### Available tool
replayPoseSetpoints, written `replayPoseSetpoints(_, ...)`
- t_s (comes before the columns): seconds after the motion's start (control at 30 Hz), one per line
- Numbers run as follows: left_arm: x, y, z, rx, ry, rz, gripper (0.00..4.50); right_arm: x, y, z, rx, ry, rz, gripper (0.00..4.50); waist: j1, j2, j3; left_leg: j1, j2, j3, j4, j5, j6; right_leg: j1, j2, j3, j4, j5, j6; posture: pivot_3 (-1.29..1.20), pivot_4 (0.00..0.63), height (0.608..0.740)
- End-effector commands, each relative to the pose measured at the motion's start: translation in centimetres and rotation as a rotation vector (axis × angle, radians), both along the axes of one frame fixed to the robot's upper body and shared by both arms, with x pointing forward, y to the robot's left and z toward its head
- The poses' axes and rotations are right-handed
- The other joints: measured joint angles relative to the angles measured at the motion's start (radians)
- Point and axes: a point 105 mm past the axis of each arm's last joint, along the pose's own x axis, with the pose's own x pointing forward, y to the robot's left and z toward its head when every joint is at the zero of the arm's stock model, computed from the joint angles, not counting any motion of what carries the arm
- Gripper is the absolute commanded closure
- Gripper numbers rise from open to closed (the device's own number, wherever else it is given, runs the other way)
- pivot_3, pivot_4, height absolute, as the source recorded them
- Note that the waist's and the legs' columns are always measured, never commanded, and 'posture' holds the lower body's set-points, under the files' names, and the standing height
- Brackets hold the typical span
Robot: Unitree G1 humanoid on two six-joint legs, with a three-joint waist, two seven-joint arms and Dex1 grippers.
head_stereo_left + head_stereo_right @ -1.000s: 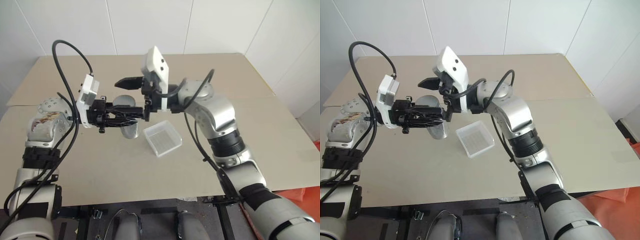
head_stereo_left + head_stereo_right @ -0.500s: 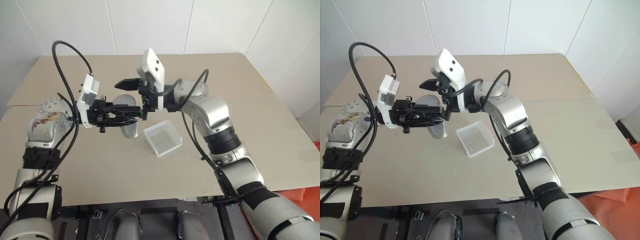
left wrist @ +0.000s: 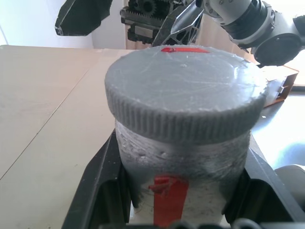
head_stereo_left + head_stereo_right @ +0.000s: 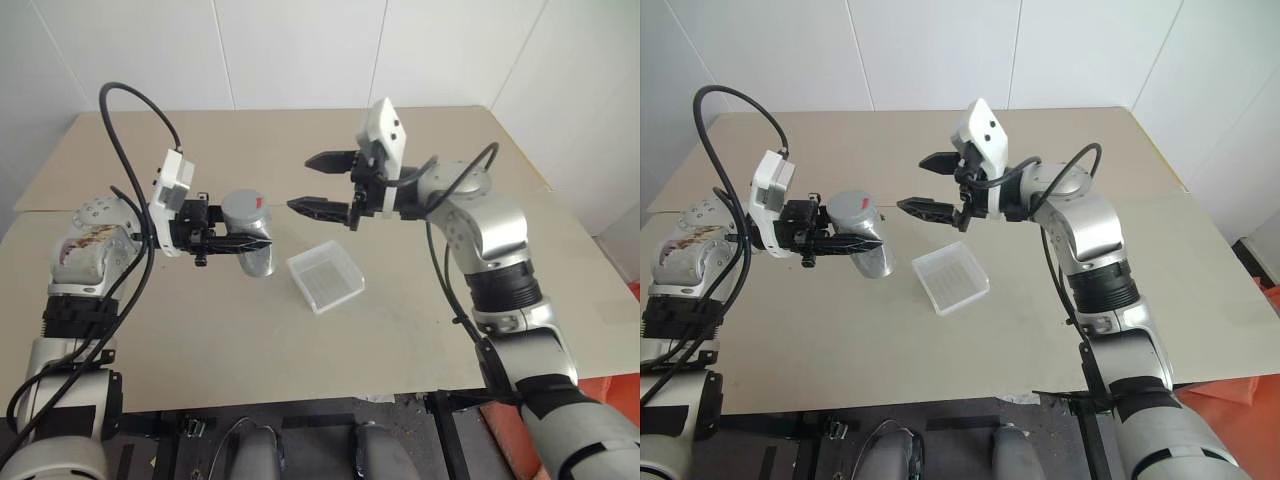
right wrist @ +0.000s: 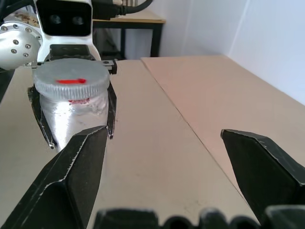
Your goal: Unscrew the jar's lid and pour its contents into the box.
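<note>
Head views, jar (image 4: 247,224): held above the beige table (image 4: 420,300), clamped at its body by the left gripper (image 4: 240,242); the silvery body slants down toward the table with the capped end uppermost and leaning away from the other arm.
Head views, lid (image 4: 244,206): grey, seated on the jar's mouth, a red strip on its top face.
Head views, box (image 4: 325,277): clear shallow tray flat on the table, just beside the jar on its right-arm side; nothing visible inside it.
Head views, right gripper (image 4: 322,182): hangs in the air near the lid but apart from it, its two black fingers spread wide, tips aimed at the jar, nothing between them.
Left wrist view, jar (image 3: 183,191): fills the space between the two black fingers, which press its sides; a red patch marks the crinkled silver wall.
Left wrist view, lid (image 3: 185,93): ribbed rim, fully on; contents cannot be seen.
Right wrist view, jar (image 5: 76,112): stands clear of the parted black fingers (image 5: 71,176), well beyond their tips, capped end toward this camera's upper side.
</note>
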Motion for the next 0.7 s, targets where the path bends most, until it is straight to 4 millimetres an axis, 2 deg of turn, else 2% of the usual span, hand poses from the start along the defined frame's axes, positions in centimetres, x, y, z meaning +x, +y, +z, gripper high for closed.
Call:
replayPoseSetpoints(0.03,-0.3,0.1,1.5,-0.007,-0.066,-0.009,2.52,-1.0,-0.5,1.5,0.026,-0.063,0.021,0.04,0.000,0.000,0.000,0.000,0.000,0.000,0.000,0.000,0.000,0.000,0.000,0.000,0.000,0.000,0.000,0.00,0.150,0.740)
replayPoseSetpoints(0.17,-0.1,0.1,1.5,-0.005,-0.067,-0.005,2.52,-3.1,0.0,1.9,0.026,-0.087,0.104,0.04,0.003,0.000,0.000,0.000,0.000,0.000,0.000,0.000,0.000,0.000,0.000,0.000,0.000,0.000,0.000,0.00,0.150,0.740)
replayPoseSetpoints(0.3,0.0,-0.1,1.4,-0.006,-0.067,-0.007,2.52,-4.7,2.1,2.3,0.042,-0.109,0.159,0.04,0.002,0.000,0.000,0.000,0.000,0.000,0.000,0.000,0.000,0.000,0.000,0.000,0.000,0.000,0.000,0.00,0.150,0.740)
replayPoseSetpoints(0.5,0.0,-0.4,1.4,-0.008,-0.070,-0.013,2.52,-4.2,5.4,2.7,0.058,-0.121,0.135,0.04,0.002,0.000,0.000,0.000,0.000,0.000,0.000,0.000,0.000,0.000,0.000,0.000,0.000,0.000,0.000,0.00,0.150,0.740)
replayPoseSetpoints(0.7,0.0,-0.3,1.4,-0.011,-0.073,-0.005,2.52,-3.9,7.5,2.7,0.049,-0.107,0.143,0.04,0.007,0.000,0.000,0.000,0.000,0.000,0.000,0.000,0.000,0.000,0.000,0.000,0.000,0.000,0.000,0.00,0.150,0.740)
